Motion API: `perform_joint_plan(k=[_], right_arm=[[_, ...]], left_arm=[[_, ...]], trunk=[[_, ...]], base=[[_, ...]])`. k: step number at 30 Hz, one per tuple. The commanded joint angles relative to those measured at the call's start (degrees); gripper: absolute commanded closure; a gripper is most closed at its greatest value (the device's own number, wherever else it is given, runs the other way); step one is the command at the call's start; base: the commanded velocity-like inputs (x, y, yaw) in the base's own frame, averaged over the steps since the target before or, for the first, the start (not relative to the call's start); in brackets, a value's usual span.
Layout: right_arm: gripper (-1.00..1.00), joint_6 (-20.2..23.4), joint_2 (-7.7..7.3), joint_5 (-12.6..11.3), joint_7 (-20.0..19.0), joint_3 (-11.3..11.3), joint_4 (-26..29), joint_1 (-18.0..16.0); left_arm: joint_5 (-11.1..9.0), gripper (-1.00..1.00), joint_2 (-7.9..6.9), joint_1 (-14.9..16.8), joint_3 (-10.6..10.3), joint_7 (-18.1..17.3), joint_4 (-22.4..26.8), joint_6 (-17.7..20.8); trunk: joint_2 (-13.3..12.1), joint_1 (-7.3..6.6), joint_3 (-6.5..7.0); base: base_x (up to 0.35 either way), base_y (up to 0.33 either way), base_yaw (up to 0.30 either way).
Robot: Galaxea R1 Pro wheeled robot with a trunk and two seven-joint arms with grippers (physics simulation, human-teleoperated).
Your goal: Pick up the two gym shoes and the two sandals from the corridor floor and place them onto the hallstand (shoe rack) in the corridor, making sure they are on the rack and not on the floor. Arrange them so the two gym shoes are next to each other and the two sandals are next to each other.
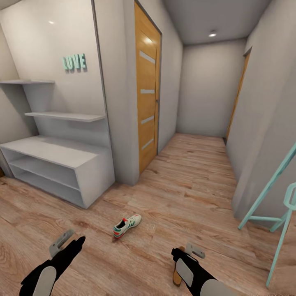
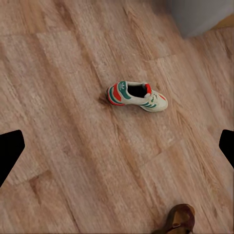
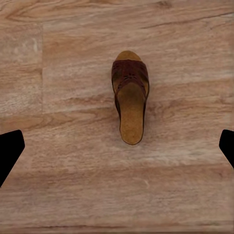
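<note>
- The long low white hallstand (image 1: 61,154) with two open shelf levels stands by the left wall; I see no shoe on its top or on the visible shelves, so I judge the task is only at its beginning.
- One white gym shoe (image 1: 127,225) with green stripes and red-orange heel lies on the light brown wood-plank floor (image 1: 189,181), well apart from the rack.
- One brown leather sandal (image 3: 129,102) with tan footbed lies on the floor under the right gripper (image 3: 117,146).
- The other shoe and sandal are not seen.
- The left gripper (image 2: 117,146) has jaws wide apart, holding nothing.
- The right gripper's jaws are also wide, touching nothing.
</note>
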State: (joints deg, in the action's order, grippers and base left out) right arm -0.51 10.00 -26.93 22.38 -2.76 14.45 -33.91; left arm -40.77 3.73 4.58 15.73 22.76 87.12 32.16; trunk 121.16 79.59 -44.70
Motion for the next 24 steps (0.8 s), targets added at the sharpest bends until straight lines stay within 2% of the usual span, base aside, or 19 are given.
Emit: perform_joint_plan(k=[1,19,24], right_arm=[[-1.0,0.0,0.0,0.0,0.0,0.0,0.0,0.0],[-1.0,-1.0,0.0,0.3,-0.6,-0.4,-0.1,-0.4],[-1.0,-2.1,0.0,1.5,-0.6,-2.2,0.0,-0.5]], left_arm=[[-0.2,-1.0,0.01,-0.1,0.0,0.0,0.1,0.0],[-0.7,-1.0,-0.04,-0.4,-0.1,0.2,0.1,-0.2],[-0.7,-1.0,-0.03,-0.5,-0.1,0.2,0.1,-0.2]], trunk=[[0.4,0.23,-0.18],[7.6,4.18,-3.42],[9.6,5.28,-4.31]], base=[[0.0,0.0,0.0],[0.0,0.0,0.0],[0.0,0.0,0.0]])
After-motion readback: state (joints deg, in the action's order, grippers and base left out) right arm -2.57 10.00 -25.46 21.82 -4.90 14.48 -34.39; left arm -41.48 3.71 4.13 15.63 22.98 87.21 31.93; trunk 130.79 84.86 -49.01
